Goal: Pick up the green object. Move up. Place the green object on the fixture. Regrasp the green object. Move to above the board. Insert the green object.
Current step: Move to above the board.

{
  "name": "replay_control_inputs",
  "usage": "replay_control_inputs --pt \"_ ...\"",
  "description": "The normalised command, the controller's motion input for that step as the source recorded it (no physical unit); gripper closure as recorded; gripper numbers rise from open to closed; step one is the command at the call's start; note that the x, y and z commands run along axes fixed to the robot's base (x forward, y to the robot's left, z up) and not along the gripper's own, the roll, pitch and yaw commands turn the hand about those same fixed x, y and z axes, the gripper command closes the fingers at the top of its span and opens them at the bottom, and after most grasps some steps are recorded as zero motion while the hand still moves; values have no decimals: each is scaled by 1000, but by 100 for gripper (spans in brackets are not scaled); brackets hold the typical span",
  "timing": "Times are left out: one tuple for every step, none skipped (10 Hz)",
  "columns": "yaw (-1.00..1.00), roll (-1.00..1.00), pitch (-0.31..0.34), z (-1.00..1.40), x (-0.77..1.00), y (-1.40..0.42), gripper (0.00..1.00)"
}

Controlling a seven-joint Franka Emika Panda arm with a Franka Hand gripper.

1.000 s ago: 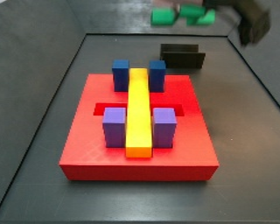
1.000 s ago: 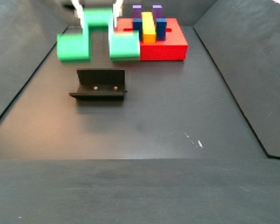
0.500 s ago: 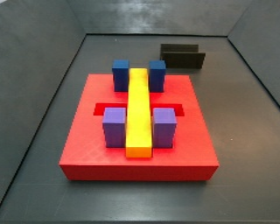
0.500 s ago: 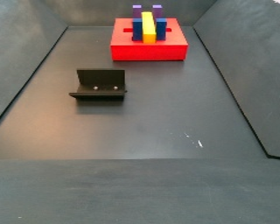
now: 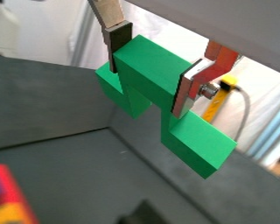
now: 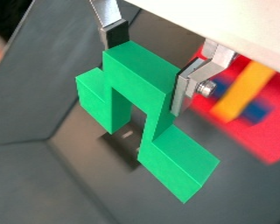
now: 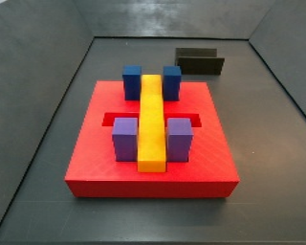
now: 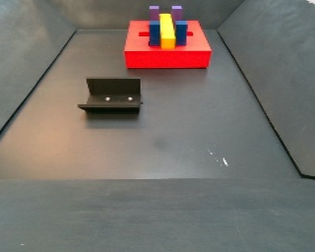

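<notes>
In both wrist views my gripper (image 5: 154,68) (image 6: 149,63) is shut on the bright green object (image 5: 149,79) (image 6: 136,92), its silver fingers clamping the middle while the two chunky ends hang below. The piece is held high above the dark floor. The gripper and the green object are out of both side views. The red board (image 7: 149,163) (image 8: 167,54) with blue, purple and yellow blocks lies on the floor; part of it shows in a wrist view (image 6: 241,105). The dark fixture (image 7: 201,62) (image 8: 111,96) stands apart from the board, with nothing on it.
Grey sloped walls (image 7: 41,105) (image 8: 272,89) enclose the dark floor. A small white scratch (image 8: 217,156) marks the floor. A yellow and red corner (image 5: 4,188) of the board shows in a wrist view.
One second ago the gripper with the green object was at the upper edge of both side views. It has since risen out of them. Board and fixture have not moved.
</notes>
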Motion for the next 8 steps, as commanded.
replay_control_inputs --pt "-45 -1000 -22 282 -1115 -1400 100" --pt "-44 -1000 -25 181 -714 -854 100" --pt "-41 -1000 -28 86 -406 -427 100" --pt "-46 -1000 -13 18 -161 -107 100" --pt "-48 -1000 -10 30 -117 -68 100" --pt "-46 -1000 -39 14 -102 -32 100" --pt "-33 -824 -60 0 -88 13 100" --pt "-20 -535 -66 9 -78 22 100"
